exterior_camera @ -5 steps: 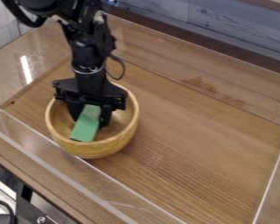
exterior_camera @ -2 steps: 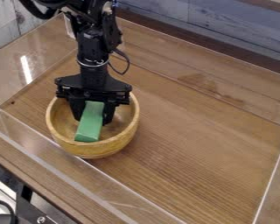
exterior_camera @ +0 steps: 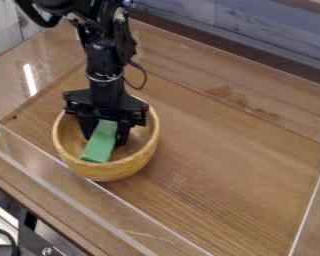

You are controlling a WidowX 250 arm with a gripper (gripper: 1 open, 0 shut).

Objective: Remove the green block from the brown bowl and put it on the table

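The brown bowl (exterior_camera: 139, 156) sits on the table (exterior_camera: 236, 150) at the left, near the front acrylic wall. Inside it the green block (exterior_camera: 99, 147) leans tilted, its lower end toward the bowl's front left. My gripper (exterior_camera: 107, 122) points straight down into the bowl. Its black fingers (exterior_camera: 128, 120) stand on either side of the block's upper end and look closed against it. The block's top is partly hidden by the fingers.
Clear acrylic walls (exterior_camera: 69, 205) run along the table's edges, close to the bowl on the left and front. Bare wood-grain tabletop stretches to the right of the bowl. A grey plank wall lies behind the table.
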